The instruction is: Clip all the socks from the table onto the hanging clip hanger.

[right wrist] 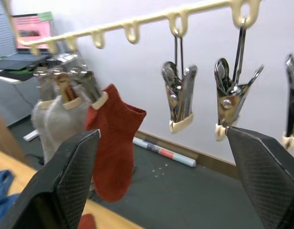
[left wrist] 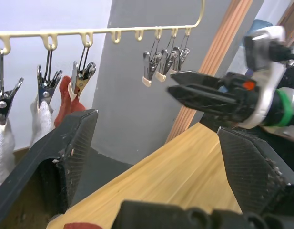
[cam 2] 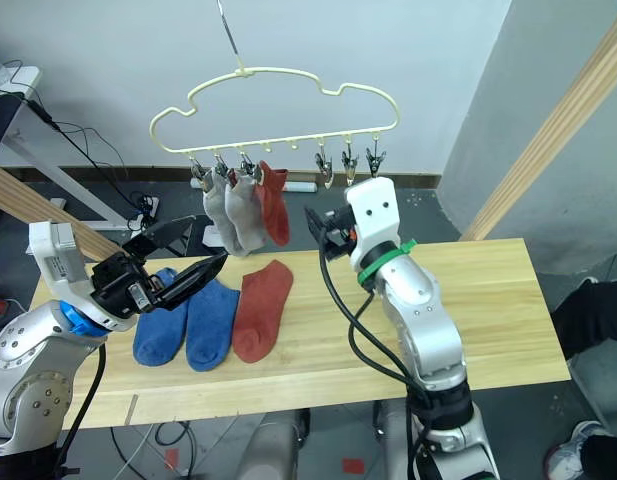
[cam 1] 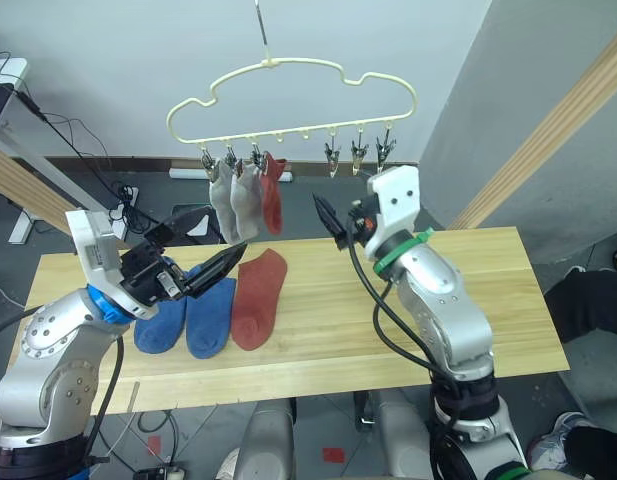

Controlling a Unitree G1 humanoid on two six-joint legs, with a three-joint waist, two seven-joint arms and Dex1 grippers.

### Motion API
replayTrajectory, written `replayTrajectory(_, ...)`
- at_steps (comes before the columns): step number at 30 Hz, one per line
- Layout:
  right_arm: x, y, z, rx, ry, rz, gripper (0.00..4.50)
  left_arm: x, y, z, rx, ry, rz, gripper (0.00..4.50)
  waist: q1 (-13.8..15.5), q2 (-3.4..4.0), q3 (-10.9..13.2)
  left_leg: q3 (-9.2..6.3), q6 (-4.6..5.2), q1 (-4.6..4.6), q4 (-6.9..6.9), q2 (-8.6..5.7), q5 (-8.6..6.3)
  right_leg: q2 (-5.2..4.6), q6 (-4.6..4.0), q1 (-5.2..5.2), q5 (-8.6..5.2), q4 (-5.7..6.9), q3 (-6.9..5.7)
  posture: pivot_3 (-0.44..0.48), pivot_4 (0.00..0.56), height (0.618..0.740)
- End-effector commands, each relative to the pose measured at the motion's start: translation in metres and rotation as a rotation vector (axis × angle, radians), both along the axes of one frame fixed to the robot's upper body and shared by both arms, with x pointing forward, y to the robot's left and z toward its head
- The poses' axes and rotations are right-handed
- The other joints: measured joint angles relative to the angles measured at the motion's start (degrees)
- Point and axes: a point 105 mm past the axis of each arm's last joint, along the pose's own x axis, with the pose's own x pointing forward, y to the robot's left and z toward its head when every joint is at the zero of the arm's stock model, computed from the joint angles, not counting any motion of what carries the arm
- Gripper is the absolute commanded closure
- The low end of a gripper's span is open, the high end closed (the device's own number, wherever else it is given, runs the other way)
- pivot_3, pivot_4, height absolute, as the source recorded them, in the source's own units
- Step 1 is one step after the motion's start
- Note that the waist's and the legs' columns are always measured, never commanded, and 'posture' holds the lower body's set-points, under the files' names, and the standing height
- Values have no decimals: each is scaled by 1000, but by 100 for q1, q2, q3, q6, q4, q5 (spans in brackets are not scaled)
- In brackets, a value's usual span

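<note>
The pale-yellow clip hanger [cam 1: 273, 62] hangs above the table's far edge. Two grey socks [cam 1: 234, 200] and a rust-red sock [cam 1: 272, 195] hang from its left clips; three clips [cam 1: 359, 155] on its right side hold nothing. Two blue socks [cam 1: 188, 318] and a rust-red sock [cam 1: 258, 300] lie flat on the left part of the table [cam 1: 508, 300]. My left gripper [cam 1: 231, 229] hovers open and empty high above the blue socks. My right gripper [cam 1: 326, 218] is raised under the empty clips [right wrist: 180, 102], open and empty, to the right of the hung rust-red sock [right wrist: 116, 143].
A slanted wooden beam [cam 1: 548, 130] rises behind the table's right end, and another beam [cam 1: 28, 185] stands at the left. Cables and a power strip [cam 1: 128, 195] lie on the floor behind. A person's dark leg [cam 1: 588, 300] and shoe are at the right edge.
</note>
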Motion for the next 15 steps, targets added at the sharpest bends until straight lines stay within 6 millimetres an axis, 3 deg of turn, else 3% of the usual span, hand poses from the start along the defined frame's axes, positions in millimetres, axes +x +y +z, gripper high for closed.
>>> replayTrajectory(1,-4,5,20,44,-78,22,76,-6,-5,12,-2,-62,-20,0,1,0,0,-1,0,0,0,2,0,2,0,0,0,1,-1,66,332,740)
replayTrajectory(15,-5,21,27,77,-86,61,76,-7,-11,14,-15,-78,-23,0,6,-3,-3,-3,0,3,6,5,1,6,-2,1,1,16,-1,72,314,740)
